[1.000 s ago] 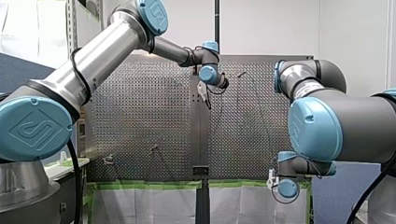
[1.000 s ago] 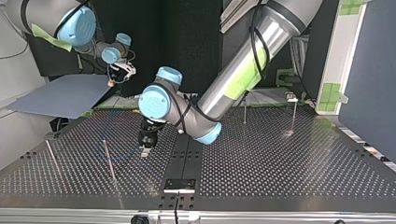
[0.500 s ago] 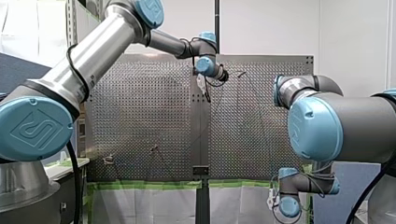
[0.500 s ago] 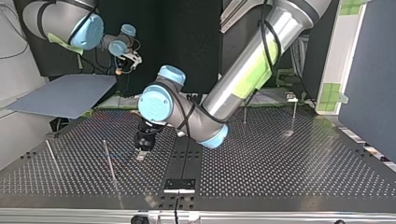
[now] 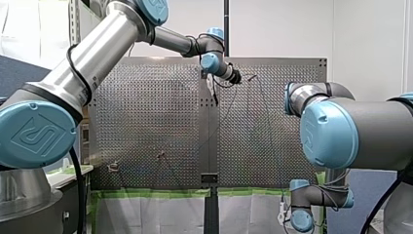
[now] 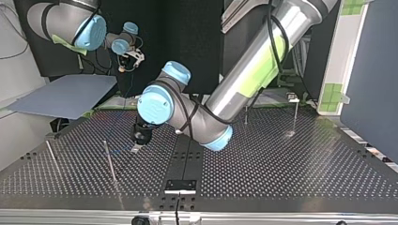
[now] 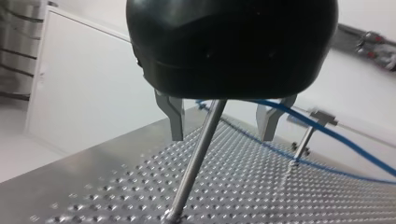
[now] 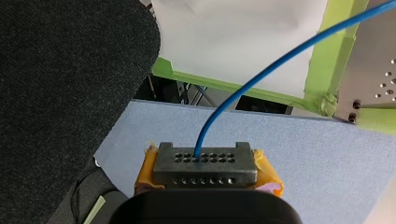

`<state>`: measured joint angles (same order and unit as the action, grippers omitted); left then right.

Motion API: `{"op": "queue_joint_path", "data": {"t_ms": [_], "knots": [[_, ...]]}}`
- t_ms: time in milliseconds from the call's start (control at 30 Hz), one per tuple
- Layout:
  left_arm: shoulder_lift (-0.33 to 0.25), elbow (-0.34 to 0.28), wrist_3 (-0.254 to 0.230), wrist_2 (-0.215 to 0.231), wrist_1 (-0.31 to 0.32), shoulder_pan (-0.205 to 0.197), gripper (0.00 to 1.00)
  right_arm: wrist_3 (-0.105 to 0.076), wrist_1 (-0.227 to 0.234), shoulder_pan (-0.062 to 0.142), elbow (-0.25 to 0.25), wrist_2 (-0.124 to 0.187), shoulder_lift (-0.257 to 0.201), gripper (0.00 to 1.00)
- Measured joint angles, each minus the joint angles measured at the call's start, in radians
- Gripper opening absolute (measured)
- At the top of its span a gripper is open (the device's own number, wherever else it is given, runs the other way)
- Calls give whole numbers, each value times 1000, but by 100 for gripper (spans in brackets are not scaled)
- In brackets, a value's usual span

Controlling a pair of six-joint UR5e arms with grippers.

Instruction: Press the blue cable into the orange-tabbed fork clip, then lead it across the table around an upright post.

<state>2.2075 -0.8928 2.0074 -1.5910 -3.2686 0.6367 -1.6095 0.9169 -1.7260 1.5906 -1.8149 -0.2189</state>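
The blue cable [image 8: 243,91] rises out of my right gripper [image 8: 205,164], which is shut on it between yellow pads [image 8: 148,168]. In the top view this gripper [image 6: 125,67] hangs off the table's far left corner. My left gripper [image 7: 219,138] is open, its metal fingers [image 7: 175,119] apart on either side of a thin upright post [image 7: 196,161] without touching it. The cable [image 7: 327,133] runs behind those fingers. In the top view my left gripper [image 6: 137,147] is low over the plate beside a post [image 6: 110,161], with a faint blue cable loop [image 6: 121,151] there. I cannot make out an orange-tabbed clip.
More upright posts stand on the perforated table [image 6: 281,173]: one at the top view's left [image 6: 51,158], two at the far right [image 6: 294,115]. A second post with a small fitting [image 7: 306,142] stands beyond my left gripper. A grey-blue board [image 6: 65,96] lies off the far left corner.
My left gripper has slid toward the top view's left, closer to the post. My right gripper has drifted up in the top view and sunk lower in the front view, cable still held.
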Motion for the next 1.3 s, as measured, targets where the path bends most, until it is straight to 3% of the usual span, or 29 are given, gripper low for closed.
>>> {"op": "queue_joint_path", "data": {"t_ms": [467, 833, 1300], "knots": [[-82, 0, 13, 132, -90, 9, 76, 0, -6, -6, 0, 9, 0, 0], [-112, 0, -24, 214, -112, 15, 76, 0, -12, -12, 0, 9, 0, 0], [-103, 0, 32, 144, -89, 39, 76, 5, -15, -13, 0, 9, 0, 0]]}}
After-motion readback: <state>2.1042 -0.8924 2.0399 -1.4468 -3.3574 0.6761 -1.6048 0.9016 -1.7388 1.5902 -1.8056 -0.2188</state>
